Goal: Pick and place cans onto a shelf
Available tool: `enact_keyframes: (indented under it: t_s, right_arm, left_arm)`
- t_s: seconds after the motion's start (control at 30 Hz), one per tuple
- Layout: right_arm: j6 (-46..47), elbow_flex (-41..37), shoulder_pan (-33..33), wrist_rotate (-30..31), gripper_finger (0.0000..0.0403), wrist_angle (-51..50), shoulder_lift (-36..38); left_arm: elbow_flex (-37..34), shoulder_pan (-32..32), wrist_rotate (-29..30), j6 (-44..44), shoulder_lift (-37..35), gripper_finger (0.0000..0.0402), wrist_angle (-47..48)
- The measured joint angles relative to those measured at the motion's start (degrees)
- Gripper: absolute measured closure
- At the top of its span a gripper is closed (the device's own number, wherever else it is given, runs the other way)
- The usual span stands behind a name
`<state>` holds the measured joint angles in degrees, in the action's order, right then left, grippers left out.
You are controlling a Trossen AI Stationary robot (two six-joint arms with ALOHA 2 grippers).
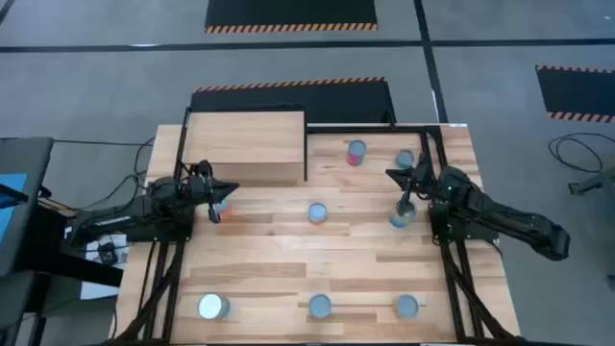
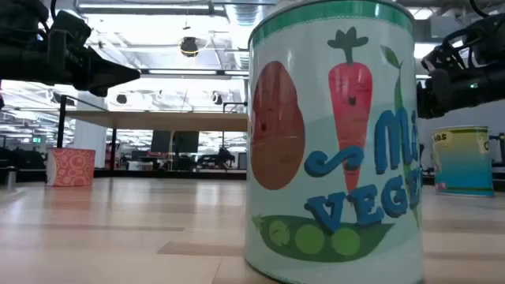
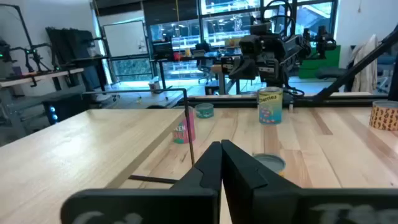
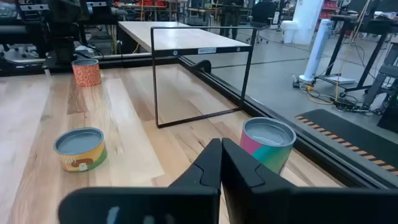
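Observation:
The shelf [image 1: 245,144], light wood on a black frame, stands at the table's far left. Cans stand upright on the table: a pink one [image 1: 356,152] and a teal one [image 1: 404,159] at the far right, one in the middle [image 1: 317,212], one with a yellow and teal label [image 1: 402,217] and an orange one [image 1: 219,207]. My left gripper [image 1: 213,200] is shut and empty beside the orange can, near the shelf's near edge. My right gripper [image 1: 405,199] is shut and empty, just on the far side of the yellow and teal can [image 3: 270,106].
Three more cans stand along the table's near edge: a wider whitish-topped one [image 1: 212,307], a vegetable-labelled one [image 1: 320,306] that fills the low view [image 2: 331,142], and one at the right [image 1: 407,306]. Black frame rails [image 1: 442,163] run along the table's sides.

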<state>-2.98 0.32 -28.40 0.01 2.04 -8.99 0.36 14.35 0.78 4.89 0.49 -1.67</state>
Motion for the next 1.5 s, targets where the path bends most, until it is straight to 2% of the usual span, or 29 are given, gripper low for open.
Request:
enact_keyframes:
  t_s: [1.2, 1.33, 1.5]
  right_arm:
    - [0.0, 0.0, 0.0, 0.0, 0.0375, 0.0, 0.0]
    - [0.0, 0.0, 0.0, 0.0, 0.0375, 0.0, 0.0]
    - [0.0, 0.0, 0.0, 0.0, 0.0374, 0.0, 0.0]
  left_arm:
    - [0.0, 0.0, 0.0, -0.5, 0.0, 0.0401, 0.0]
    - [0.0, 0.0, 0.0, -5.2, 0.0, 0.0401, -0.6]
    - [0.0, 0.0, 0.0, -19.1, 0.0, 0.0401, -4.1]
